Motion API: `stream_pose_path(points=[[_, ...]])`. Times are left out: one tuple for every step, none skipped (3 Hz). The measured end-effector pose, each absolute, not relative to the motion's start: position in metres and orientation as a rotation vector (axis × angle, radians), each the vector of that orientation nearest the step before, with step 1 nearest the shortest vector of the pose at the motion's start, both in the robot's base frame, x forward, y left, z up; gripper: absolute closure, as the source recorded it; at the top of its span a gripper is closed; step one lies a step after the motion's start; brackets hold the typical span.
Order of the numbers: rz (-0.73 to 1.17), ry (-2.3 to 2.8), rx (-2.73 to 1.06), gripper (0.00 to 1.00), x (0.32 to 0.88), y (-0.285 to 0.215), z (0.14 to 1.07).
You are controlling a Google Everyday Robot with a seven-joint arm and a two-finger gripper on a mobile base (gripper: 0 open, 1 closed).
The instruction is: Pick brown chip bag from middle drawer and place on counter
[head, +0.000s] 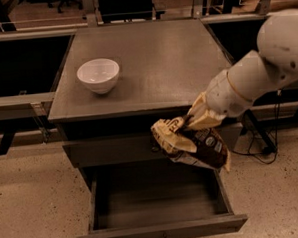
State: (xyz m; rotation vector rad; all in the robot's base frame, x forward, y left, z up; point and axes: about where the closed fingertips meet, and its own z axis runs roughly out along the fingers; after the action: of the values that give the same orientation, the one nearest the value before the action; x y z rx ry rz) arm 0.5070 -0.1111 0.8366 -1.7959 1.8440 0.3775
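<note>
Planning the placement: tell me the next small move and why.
Probably raise it further: the gripper holds the brown chip bag over the open middle drawer, and the bag hangs below the top of the counter.

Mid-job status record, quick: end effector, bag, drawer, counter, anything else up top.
end effector: in front of the counter's front edge, right of centre, clamped on the bag's upper end
brown chip bag: hanging in the air above the open drawer, not on the counter
middle drawer: pulled open, bag not in it
counter: bag not yet placed
white bowl: upright on the counter, left side
</note>
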Motion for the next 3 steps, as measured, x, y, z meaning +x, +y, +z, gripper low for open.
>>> stream_pose_path(points=[[0.399, 1.846, -1.842, 1.00, 0.5232, -0.0975, 0.8739], [0.400, 1.838, -1.850, 1.00, 0.5234, -0.0954, 0.8756], [0.383, 1.857, -1.810, 1.00, 0.5280, -0.1025, 0.8790]])
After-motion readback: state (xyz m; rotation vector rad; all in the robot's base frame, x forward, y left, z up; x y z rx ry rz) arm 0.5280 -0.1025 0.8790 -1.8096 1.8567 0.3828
